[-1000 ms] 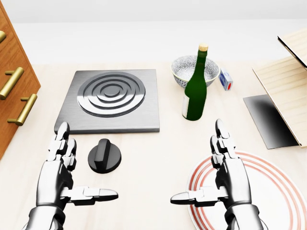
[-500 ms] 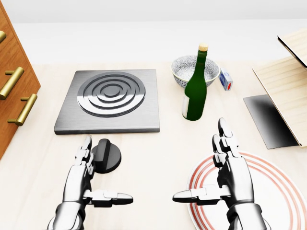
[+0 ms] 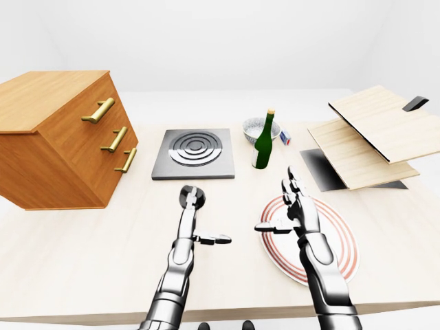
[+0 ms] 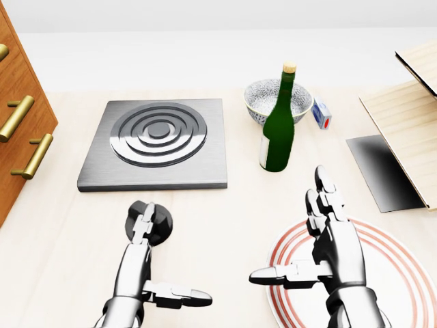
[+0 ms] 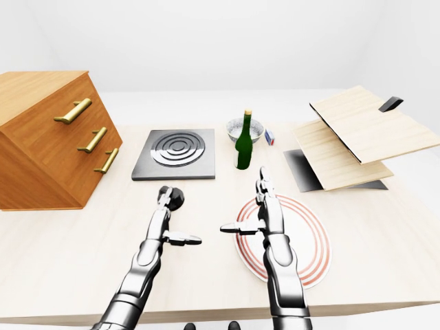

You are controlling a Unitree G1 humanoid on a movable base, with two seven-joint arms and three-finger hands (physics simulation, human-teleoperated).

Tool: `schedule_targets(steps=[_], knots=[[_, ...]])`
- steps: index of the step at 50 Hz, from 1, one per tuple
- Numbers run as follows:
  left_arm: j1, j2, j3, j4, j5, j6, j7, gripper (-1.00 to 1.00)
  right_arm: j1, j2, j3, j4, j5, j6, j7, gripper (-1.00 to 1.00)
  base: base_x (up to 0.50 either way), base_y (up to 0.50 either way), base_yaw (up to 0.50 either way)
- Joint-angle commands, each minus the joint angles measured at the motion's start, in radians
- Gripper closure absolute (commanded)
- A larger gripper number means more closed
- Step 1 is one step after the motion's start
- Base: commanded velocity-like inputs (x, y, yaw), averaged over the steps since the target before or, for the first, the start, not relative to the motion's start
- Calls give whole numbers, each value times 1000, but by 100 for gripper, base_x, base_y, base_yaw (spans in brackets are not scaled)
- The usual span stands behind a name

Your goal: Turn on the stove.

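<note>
The stove (image 4: 156, 143) is a flat grey plate with round rings, lying on the table (image 4: 225, 212) toward its far edge, beside the wooden drawer chest (image 3: 62, 137) that stands at the table's left edge. Its black knob (image 4: 151, 222) sits apart from the plate, on the table just on the near side of the plate's near edge. The knob is a low round disc with a raised bar across its top.

The left hand (image 4: 147, 260) is open, with its fingers (image 4: 142, 222) stretched out and reaching over the knob and the thumb sticking out to the side. From the head view the fingertips seem to lie on the knob, but I cannot tell if they really press it. The right hand (image 4: 328, 246) is also open and wide, and it hovers over the striped plate (image 4: 403, 273), holding nothing.

The knob looks hard and stiff and probably smooth, so open fingers may slip on it. I judge that it turns in place and does not lift, so weight does not matter. The best hold is on the raised bar, pinched between thumb and fingers, then twisted. The green bottle (image 4: 278, 126) stands near the stove's right edge, tall and easy to tip.
</note>
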Motion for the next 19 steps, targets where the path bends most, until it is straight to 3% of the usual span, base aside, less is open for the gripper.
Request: schedule_targets(steps=[1, 10, 13, 15, 17, 19], knots=[[77, -71, -109, -8, -46, 0, -94, -100, -9, -6, -15, -15, 17, 22, -1, -100, 0, 0, 0], [20, -122, -151, 60, -34, 0, -80, -100, -21, -13, -33, -22, 35, 42, -1, -100, 0, 0, 0], [-58, -141, -136, 73, -42, 27, -77, -100, -18, -11, -31, -24, 35, 39, -3, -100, 0, 0, 0], [-145, -155, -111, 100, -59, 62, -72, -100, -15, -12, -32, -34, 38, 44, -1, -100, 0, 0, 0], [-194, -160, -95, 131, -71, 73, -71, -100, -16, -13, -34, -35, 40, 46, -1, -100, 0, 0, 0], [-347, -161, -37, 285, -113, 59, -60, -100, -19, -14, -38, -34, 44, 49, 1, -100, 0, 0, 0]])
